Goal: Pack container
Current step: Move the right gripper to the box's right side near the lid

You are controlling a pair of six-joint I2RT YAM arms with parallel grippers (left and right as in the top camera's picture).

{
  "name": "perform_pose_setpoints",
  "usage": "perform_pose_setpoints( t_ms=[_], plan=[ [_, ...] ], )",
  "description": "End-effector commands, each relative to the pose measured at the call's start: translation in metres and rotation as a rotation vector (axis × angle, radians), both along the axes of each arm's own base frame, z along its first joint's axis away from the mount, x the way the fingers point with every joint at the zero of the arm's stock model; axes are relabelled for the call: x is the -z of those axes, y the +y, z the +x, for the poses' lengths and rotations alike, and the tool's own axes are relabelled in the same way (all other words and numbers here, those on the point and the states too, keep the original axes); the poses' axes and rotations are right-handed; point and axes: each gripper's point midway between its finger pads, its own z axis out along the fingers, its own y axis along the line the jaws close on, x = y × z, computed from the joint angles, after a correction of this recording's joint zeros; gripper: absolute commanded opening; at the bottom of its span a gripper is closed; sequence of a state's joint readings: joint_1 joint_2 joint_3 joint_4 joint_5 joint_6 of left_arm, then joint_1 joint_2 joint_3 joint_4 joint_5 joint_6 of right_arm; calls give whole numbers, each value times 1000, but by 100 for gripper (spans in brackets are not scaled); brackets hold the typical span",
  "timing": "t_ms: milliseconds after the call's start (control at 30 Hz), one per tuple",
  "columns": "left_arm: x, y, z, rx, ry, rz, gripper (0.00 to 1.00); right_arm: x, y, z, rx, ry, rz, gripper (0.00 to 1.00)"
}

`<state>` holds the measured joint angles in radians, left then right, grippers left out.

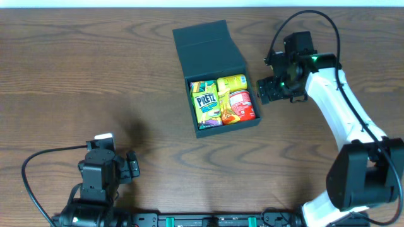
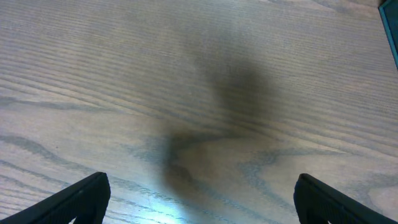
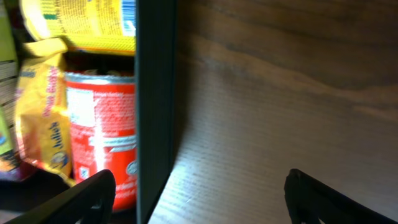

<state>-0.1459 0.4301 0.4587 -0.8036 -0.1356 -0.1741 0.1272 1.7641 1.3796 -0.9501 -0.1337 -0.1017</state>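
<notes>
The dark teal-grey container [image 1: 254,107] stands open at mid-table, its hinged lid [image 1: 208,47] lying flat behind it. Inside are a green and yellow Pretz packet [image 1: 207,104], a yellow packet [image 1: 231,84] and a red can [image 1: 240,104]. My right gripper [image 1: 265,91] is open, just right of the box's right wall; in the right wrist view one finger is over the box's inside and the other over the table, straddling the wall [image 3: 154,106]; the gripper [image 3: 199,193] holds nothing. The red can [image 3: 99,130] shows there too. My left gripper [image 2: 199,199] is open and empty over bare wood near the front left.
The table is brown wood [image 1: 76,75]. The right arm [image 1: 341,107] runs from the front right corner up to the box. The left arm's base [image 1: 98,183] sits at the front left edge. A teal box corner shows in the left wrist view [image 2: 392,31].
</notes>
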Motion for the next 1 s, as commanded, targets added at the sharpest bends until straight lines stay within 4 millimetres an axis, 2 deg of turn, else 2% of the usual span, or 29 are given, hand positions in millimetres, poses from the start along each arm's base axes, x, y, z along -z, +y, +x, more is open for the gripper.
perform_pose_setpoints(
  t_ms=[0,200,367,733,967],
  plan=[
    [-2,3,0,3,-7,23,95,-1,4,9,-47,-25,-29,86],
    [-2,3,0,3,-7,23,95,12,12,7,-66,9,-31,81],
    [-2,3,0,3,-7,23,95,17,16,7,-78,15,-31,66],
    [-2,3,0,3,-7,23,95,17,26,8,-95,8,4,64],
    [-2,3,0,3,-7,23,96,27,35,6,-119,32,0,61]
  ],
)
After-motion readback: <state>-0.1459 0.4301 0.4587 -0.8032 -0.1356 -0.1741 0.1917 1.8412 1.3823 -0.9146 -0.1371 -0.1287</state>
